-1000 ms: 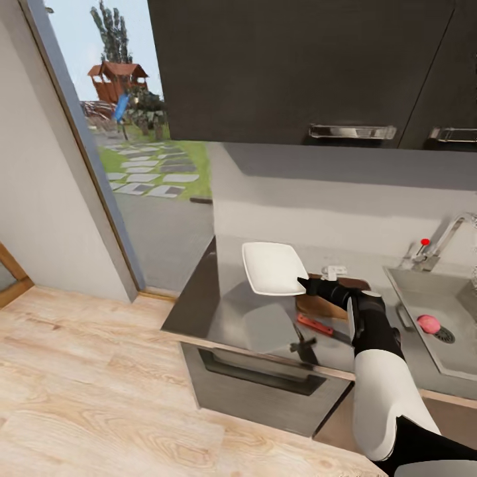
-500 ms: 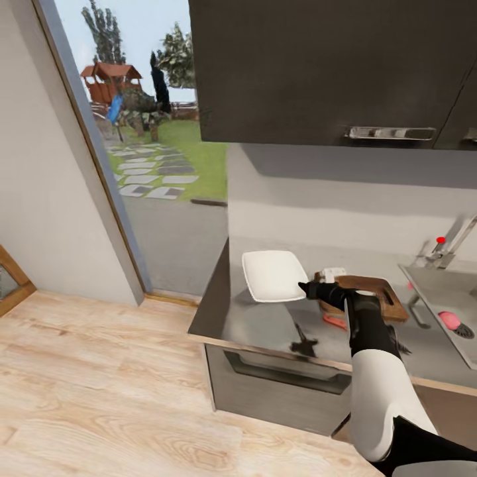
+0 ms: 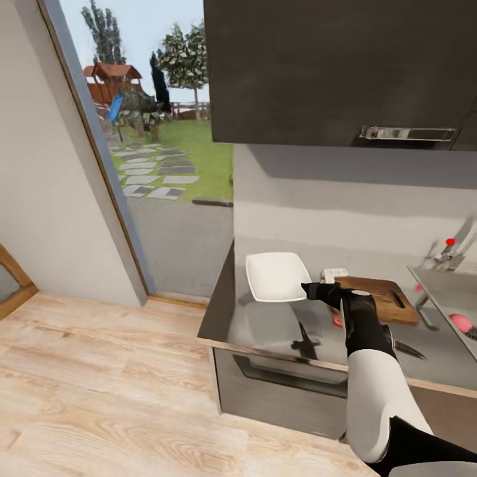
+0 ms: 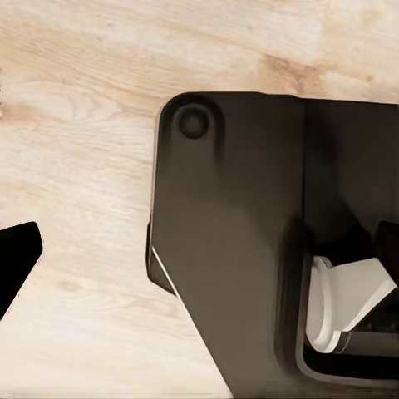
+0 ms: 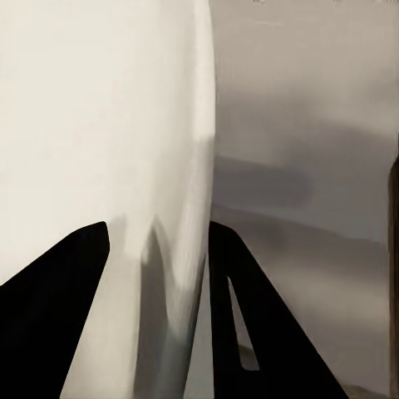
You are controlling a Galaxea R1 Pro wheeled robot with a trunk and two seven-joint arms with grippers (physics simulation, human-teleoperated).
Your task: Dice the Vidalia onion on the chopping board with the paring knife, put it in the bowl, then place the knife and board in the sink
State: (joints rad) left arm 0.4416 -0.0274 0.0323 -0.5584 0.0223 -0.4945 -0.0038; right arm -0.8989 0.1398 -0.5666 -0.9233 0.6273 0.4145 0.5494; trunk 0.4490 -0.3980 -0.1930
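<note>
Holding white bowl [image 3: 277,276] by rim, right gripper [image 3: 311,289] jaws clamped, bowl raised over countertop [image 3: 265,328] beside chopping board [image 3: 381,298]; view swung leftward since earlier; onion [image 3: 460,322] untouched in sink [image 3: 440,283]; left gripper jaws: cannot tell

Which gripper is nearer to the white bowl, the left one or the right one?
Right. The right gripper grips the rim of the bowl, lifted over the countertop. The left wrist view looks down at wooden floor, away from the bowl.
</note>
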